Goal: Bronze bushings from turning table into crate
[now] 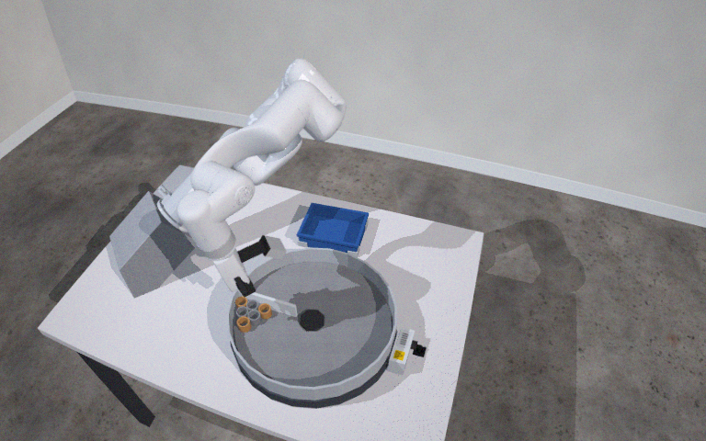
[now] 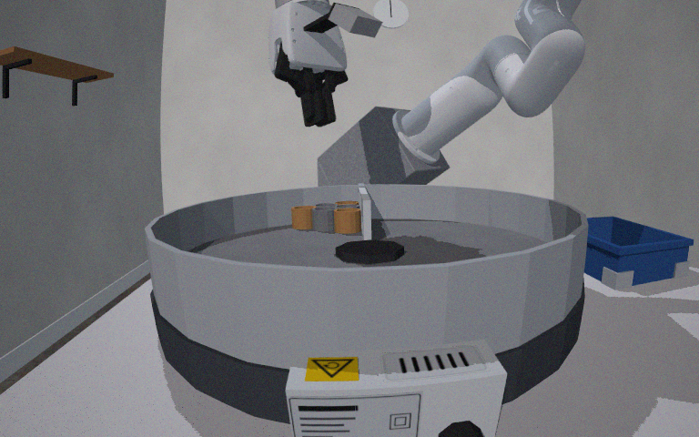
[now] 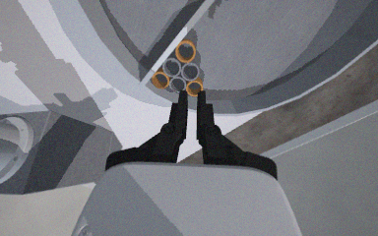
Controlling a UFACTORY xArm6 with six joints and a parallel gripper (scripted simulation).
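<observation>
My gripper [image 1: 247, 290] [image 2: 319, 123] [image 3: 192, 101] is empty, its fingers a narrow gap apart, high above the turning table [image 1: 333, 348] [image 2: 360, 303] [image 3: 276, 39] near its rim. Three bronze bushings stand upright on it: one toward the hub [image 1: 265, 314] [image 2: 348, 222] [image 3: 177, 54], one outermost by the vane [image 1: 240, 305] [image 3: 154, 84] and one away from the vane [image 1: 244, 328] [image 2: 302, 219]. Between them three steel bushings [image 1: 254, 319] [image 2: 323, 221] stand close together. In the wrist view the fingertips partly overlap the near bushings. The blue crate [image 1: 333, 242] [image 2: 654, 269] is empty.
An upright white vane [image 1: 276, 304] [image 2: 367, 218] [image 3: 169, 52] stands right beside the bushings. A raised wall surrounds the turning table, with a black hub [image 1: 311, 320] [image 2: 369, 251] at its centre. A control box [image 1: 403, 343] [image 2: 463, 386] sits outside the wall, opposite the bushings.
</observation>
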